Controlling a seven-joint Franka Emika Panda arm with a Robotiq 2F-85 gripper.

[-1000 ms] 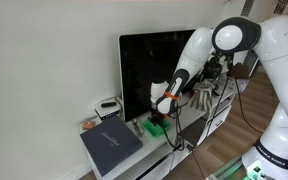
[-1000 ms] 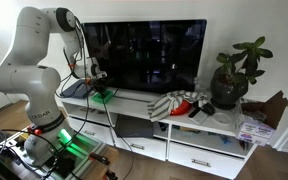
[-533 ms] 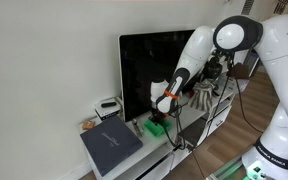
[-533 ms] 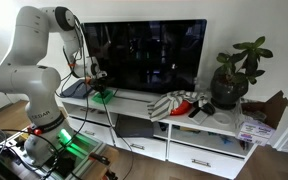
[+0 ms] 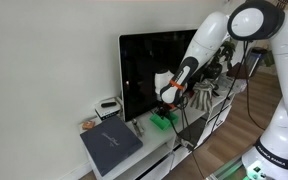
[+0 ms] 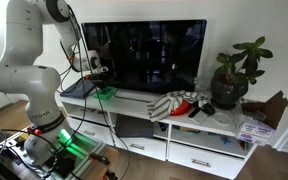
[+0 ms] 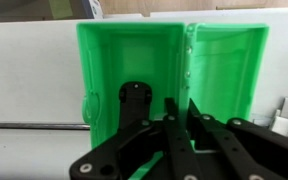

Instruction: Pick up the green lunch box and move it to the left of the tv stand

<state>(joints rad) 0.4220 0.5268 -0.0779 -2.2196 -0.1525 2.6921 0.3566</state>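
I take this for a home living room. A big black flat-screen TV [image 6: 144, 55] stands on a long low white tv stand [image 6: 134, 100] against a plain pale wall [image 5: 44, 50], much as one would in any lounge. In an exterior view, a leafy potted plant [image 6: 234, 75] sits on the stand's top at three o'clock of the screen, and a striped cloth [image 6: 172, 103] lies crumpled at about five o'clock. Drawers [image 6: 199, 160] close the stand's lower row, and cables [image 6: 117, 133] hang across its open shelf. The floor [image 5: 234, 130] at six o'clock of the stand looks like brown wood, though it is too blurred for me to be sure.
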